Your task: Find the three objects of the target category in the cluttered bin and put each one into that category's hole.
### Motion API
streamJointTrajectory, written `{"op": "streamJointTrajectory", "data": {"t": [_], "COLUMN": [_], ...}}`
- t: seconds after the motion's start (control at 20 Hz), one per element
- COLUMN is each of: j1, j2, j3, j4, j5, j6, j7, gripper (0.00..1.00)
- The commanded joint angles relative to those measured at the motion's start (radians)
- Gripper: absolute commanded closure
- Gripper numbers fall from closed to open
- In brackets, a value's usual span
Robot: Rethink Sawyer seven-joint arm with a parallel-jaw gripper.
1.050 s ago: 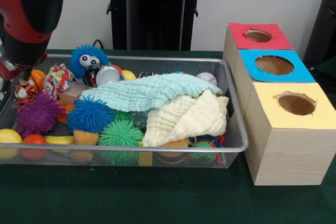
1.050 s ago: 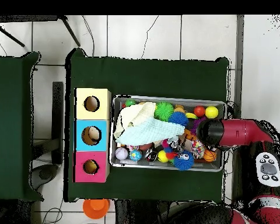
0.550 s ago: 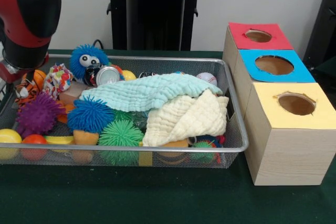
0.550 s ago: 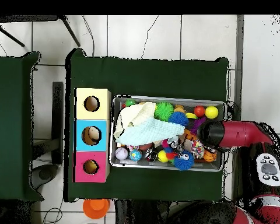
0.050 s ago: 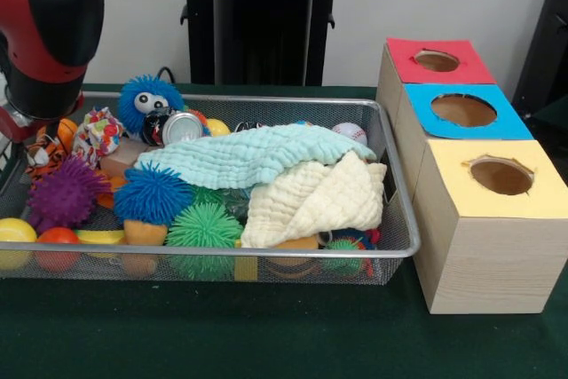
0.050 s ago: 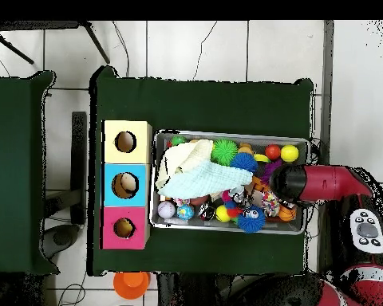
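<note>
Arm (image 5: 44,28) slightly lower over bin (image 5: 395,219) end; tool state unclear; cloths (image 5: 266,170) lengthwise.

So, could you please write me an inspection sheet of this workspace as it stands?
Surface: dark green table, bare in front of the bin.
Job's things: wire mesh bin full of toys; three wooden boxes with holes, topped red, blue and yellow.
Clutter: mint cloth and cream cloth cover the bin's middle; spiky balls, a can, a baseball.
Gripper: arm over the bin's end farthest from the boxes; gripper hidden.
Cables: a thin one on the floor.
Surroundings: orange cone-like object on the floor.
</note>
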Motion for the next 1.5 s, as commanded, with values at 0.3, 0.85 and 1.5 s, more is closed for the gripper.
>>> {"op": "streamJointTrajectory", "data": {"t": [0.3,0.85,1.5], "j1": [-0.038,-0.069,-0.146], "j2": [0.055,0.060,0.048], "j3": [0.135,0.181,0.267], "j4": [0.053,0.074,0.136], "j5": [0.053,0.066,0.056], "j6": [-0.083,-0.101,-0.170], "j7": [0.036,0.019,-0.039], "gripper": [0.00,0.00,1.00]}}
